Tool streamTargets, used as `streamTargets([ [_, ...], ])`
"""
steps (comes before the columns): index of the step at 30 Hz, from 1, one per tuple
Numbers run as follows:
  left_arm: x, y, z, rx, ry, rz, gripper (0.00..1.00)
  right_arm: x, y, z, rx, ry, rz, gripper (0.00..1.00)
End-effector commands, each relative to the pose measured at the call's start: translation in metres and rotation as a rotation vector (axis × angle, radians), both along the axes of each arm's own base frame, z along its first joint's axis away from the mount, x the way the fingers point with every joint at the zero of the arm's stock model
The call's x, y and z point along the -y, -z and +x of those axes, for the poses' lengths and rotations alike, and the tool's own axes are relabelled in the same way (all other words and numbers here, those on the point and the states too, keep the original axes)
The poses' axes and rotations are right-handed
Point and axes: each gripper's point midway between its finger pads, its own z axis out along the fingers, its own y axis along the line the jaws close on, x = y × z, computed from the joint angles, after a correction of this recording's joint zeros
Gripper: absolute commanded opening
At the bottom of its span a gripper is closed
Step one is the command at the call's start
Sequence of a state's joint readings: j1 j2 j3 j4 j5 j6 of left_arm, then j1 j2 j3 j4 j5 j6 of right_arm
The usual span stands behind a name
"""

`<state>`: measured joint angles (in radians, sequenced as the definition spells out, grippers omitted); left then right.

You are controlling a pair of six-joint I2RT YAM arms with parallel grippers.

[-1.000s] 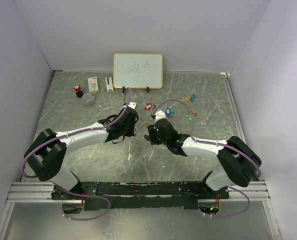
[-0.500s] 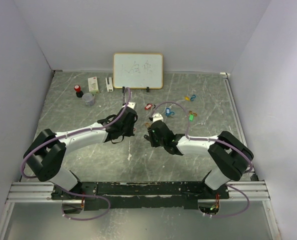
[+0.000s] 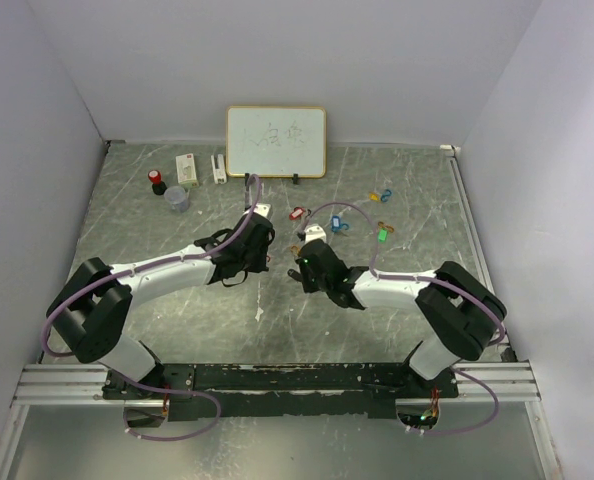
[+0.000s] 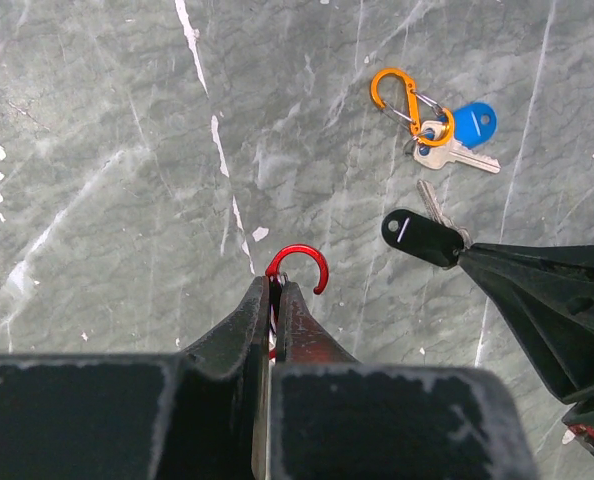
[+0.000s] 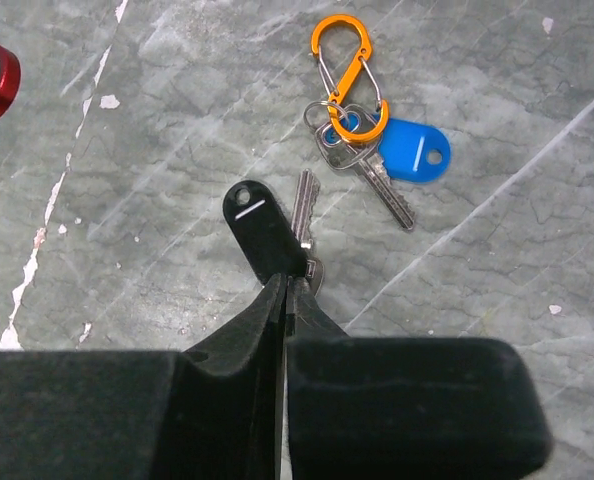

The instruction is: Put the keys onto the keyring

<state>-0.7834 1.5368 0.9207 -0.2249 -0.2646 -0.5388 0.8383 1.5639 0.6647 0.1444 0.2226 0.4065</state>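
My left gripper (image 4: 274, 285) is shut on a red carabiner clip (image 4: 299, 262); its open hook sticks out past the fingertips, just above the table. My right gripper (image 5: 285, 282) is shut on a black key tag (image 5: 262, 228) with a metal key (image 5: 302, 215) hanging beside it. The tag also shows in the left wrist view (image 4: 420, 236), a short way right of the red hook. An orange carabiner (image 5: 345, 70) with a blue tag (image 5: 409, 158) and a key lies on the table beyond. In the top view the two grippers (image 3: 268, 262) (image 3: 297, 265) nearly meet.
Loose coloured key tags lie at the back right: red (image 3: 297, 212), blue (image 3: 339, 224), green (image 3: 382, 236), blue and yellow (image 3: 380, 195). A whiteboard (image 3: 276, 141) stands at the back. White boxes (image 3: 187, 166), a grey cup (image 3: 178, 197) and a red-capped item (image 3: 157, 181) stand at the back left.
My right arm has lowered a little, down to the black tag. My left arm has barely moved.
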Motion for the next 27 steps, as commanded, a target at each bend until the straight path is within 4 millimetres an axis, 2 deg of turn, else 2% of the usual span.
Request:
streamTargets([
  [1,0.004,-0.012,0.001,0.022,0.016,-0.039,0.07,-0.001,-0.028,0.010,0.072,0.014,0.017,0.00],
  [9,0.038,-0.035,-0.006,0.055,0.202,-0.163,0.07,0.000,-0.086,0.008,0.270,-0.096,0.088,0.00],
  [12,0.049,-0.045,-0.008,0.068,0.258,-0.199,0.07,0.001,-0.097,0.007,0.303,-0.117,0.099,0.00],
  [16,0.063,-0.056,-0.011,0.085,0.325,-0.226,0.07,-0.001,-0.105,0.008,0.318,-0.128,0.105,0.00],
  [27,0.082,-0.058,-0.014,0.080,0.382,-0.229,0.07,-0.013,-0.114,0.006,0.332,-0.179,0.144,0.00],
])
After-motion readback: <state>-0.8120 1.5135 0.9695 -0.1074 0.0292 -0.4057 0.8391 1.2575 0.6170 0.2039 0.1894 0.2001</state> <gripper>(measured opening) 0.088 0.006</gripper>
